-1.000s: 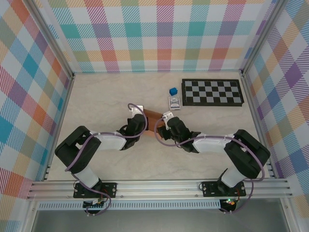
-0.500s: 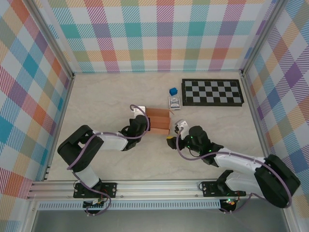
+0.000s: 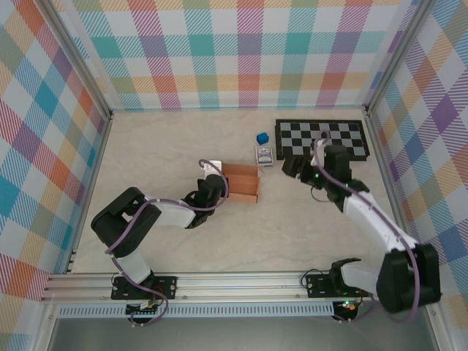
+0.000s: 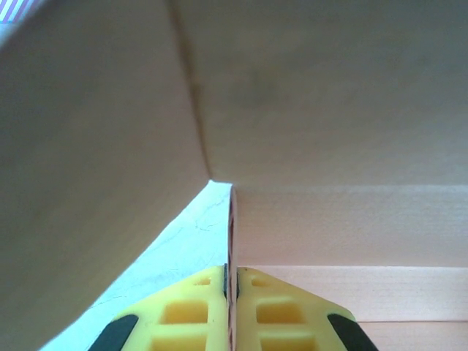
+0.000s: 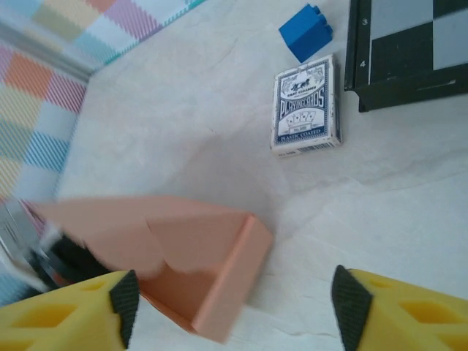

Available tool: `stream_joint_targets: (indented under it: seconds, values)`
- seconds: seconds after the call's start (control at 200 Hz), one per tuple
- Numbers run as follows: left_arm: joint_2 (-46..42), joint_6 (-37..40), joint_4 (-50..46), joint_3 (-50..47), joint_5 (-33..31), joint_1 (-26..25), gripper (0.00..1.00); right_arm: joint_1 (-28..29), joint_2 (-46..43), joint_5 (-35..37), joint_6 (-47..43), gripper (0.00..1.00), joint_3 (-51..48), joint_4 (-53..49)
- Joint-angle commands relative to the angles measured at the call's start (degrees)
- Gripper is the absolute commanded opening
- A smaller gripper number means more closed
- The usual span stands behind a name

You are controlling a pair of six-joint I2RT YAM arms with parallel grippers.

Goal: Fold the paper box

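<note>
Box is looking approx. half folded, walls up but top flap open, w/ left gripper pinching its cardboard edge & right gripper hanging spread, box lying apart ahead of it.

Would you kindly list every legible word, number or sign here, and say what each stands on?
"PLAYING CARDS": on the card pack.
Smaller lines above and below it: too blurred to read.
Marks on the chessboard rim: "3" and "4".
The paper box: no print visible.
</note>
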Motion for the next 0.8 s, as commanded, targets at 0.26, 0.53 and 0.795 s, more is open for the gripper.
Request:
stream_joint_targets:
  seconds: [0.26,0.53,0.795]
  values:
    - [1.56,0.83,-1.96,-1.68,0.26,-0.87,0.06,4.07,26.6,-5.86,11.01,0.5,32.94,-34.87]
    - [1.56,-0.04,-1.74,-1.76,0.09,-0.91,0.06,10.65,31.28,-3.36,22.05,0.59,34.96,-38.4]
    - [2.0,-0.55,-1.52,-1.85,0.2,-0.92,0.06,11.22,31.2,-7.02,34.77,0.68,28.91,-27.1]
